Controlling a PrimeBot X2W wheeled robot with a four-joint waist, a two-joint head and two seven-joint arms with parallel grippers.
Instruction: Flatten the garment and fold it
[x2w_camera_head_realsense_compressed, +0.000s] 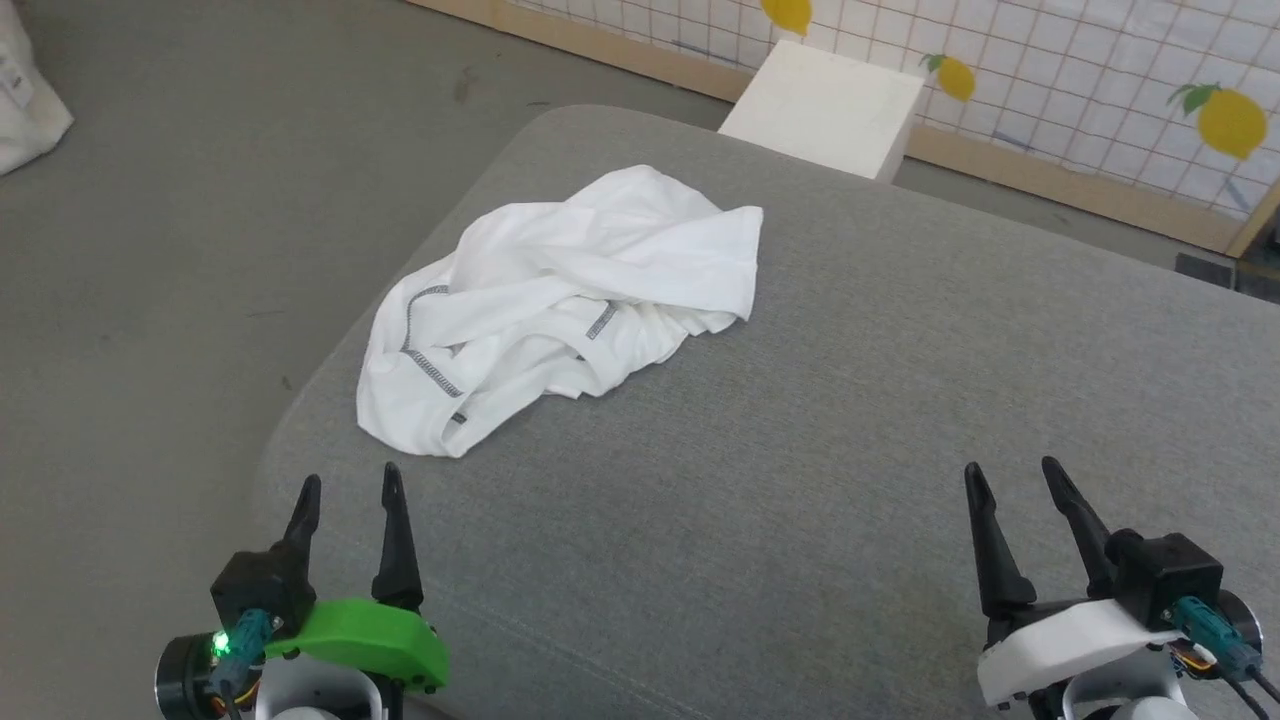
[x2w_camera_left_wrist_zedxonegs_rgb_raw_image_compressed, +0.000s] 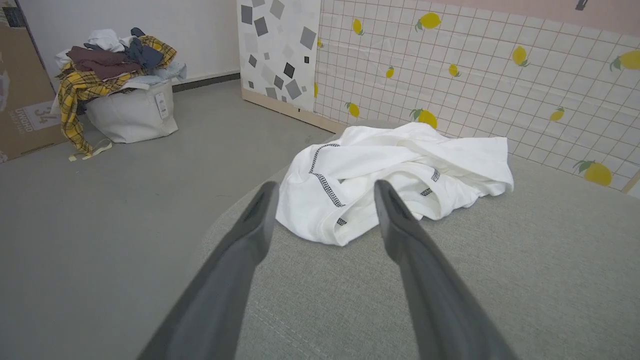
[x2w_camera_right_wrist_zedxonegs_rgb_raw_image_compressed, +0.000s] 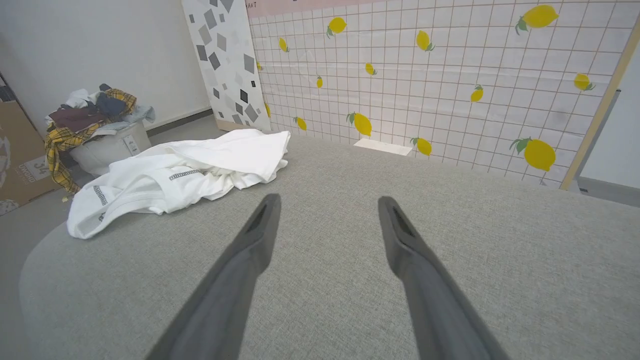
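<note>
The garment (x2w_camera_head_realsense_compressed: 560, 300), a white T-shirt with dark zigzag stitching, lies crumpled in a heap on the grey cushioned surface (x2w_camera_head_realsense_compressed: 800, 420), toward its far left part. Its folds hide the sleeves and collar. My left gripper (x2w_camera_head_realsense_compressed: 348, 482) stands open near the front left corner, a short way in front of the heap, nothing between its fingers. In the left wrist view the garment (x2w_camera_left_wrist_zedxonegs_rgb_raw_image_compressed: 395, 175) sits just beyond the left gripper (x2w_camera_left_wrist_zedxonegs_rgb_raw_image_compressed: 325, 187). My right gripper (x2w_camera_head_realsense_compressed: 1010, 470) is open at the front right, far from the cloth. The right wrist view shows the garment (x2w_camera_right_wrist_zedxonegs_rgb_raw_image_compressed: 175, 175) up left of the right gripper (x2w_camera_right_wrist_zedxonegs_rgb_raw_image_compressed: 327, 200).
A rigid white box (x2w_camera_head_realsense_compressed: 825, 105) stands on the floor behind the surface, by a lemon-patterned grid wall (x2w_camera_head_realsense_compressed: 1100, 70). A laundry bag heaped with clothes (x2w_camera_left_wrist_zedxonegs_rgb_raw_image_compressed: 120, 80) and a cardboard box (x2w_camera_left_wrist_zedxonegs_rgb_raw_image_compressed: 25, 100) stand on the floor to the left. The surface's left edge (x2w_camera_head_realsense_compressed: 330, 370) drops to the floor.
</note>
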